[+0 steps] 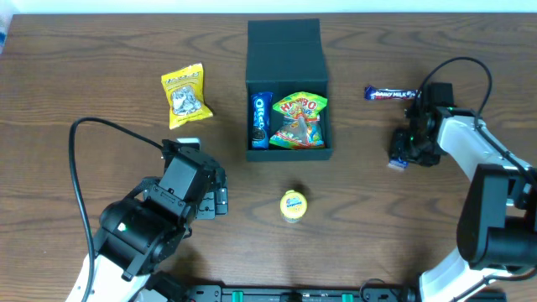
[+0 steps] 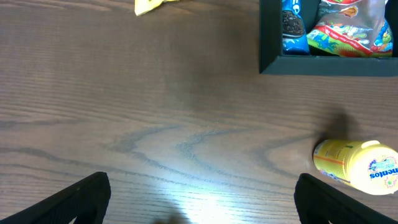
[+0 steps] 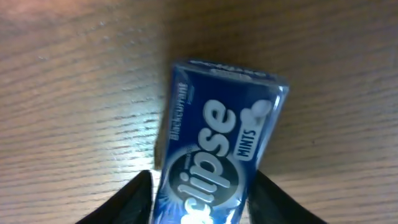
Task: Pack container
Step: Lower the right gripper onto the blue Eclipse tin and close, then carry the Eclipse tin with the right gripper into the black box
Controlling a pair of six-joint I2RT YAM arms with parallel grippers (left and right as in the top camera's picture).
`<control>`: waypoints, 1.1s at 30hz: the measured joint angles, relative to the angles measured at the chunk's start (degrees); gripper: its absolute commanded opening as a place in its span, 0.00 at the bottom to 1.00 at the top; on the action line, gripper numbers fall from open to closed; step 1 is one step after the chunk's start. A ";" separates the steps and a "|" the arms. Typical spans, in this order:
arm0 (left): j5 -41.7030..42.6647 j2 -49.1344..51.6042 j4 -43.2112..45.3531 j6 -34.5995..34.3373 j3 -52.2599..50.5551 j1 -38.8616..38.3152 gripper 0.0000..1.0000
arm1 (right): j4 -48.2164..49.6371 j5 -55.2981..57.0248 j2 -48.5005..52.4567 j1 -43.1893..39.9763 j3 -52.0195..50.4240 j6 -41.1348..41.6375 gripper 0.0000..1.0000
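Two snacks lie in the box (image 1: 289, 153), which stands open at the middle of the bench (image 1: 75, 50) with its lid flap folded back away from me: a blue cookie packet (image 1: 261, 117) along its left wall and a gummy bag (image 1: 299, 122) filling most of the rest. My right end effector (image 3: 202, 202) is down over a blue mint pack (image 3: 217, 130) lying flat well right of the box, one finger along each long side so the narrow width sits between them. They are so tight to it that I cannot tell whether they pinch yet. My left end effector (image 2: 202, 208) hangs with fingers wide apart over bare wood, holding nothing, a yellow tub (image 2: 357, 165) near its right finger. Room in the box looks slim to me, so the pack probably goes on top of the bag. A chocolate bar (image 1: 390, 93) lies near the way there, and a yellow packet (image 1: 185, 96) waits left of the box.
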 measured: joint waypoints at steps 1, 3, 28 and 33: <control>0.02 0.00 0.00 0.00 0.00 0.00 0.95 | 0.02 0.02 0.00 0.00 -0.15 0.04 0.41; 0.02 0.00 0.00 0.00 0.00 0.00 0.95 | 0.11 0.17 0.00 0.00 -0.24 0.07 0.41; 0.02 0.00 0.00 0.00 0.00 0.00 0.95 | 1.14 0.61 -0.22 0.04 -0.33 0.22 0.02; 0.02 0.00 0.00 0.00 0.00 0.00 0.95 | -0.59 0.81 -2.08 1.29 -1.16 0.28 0.01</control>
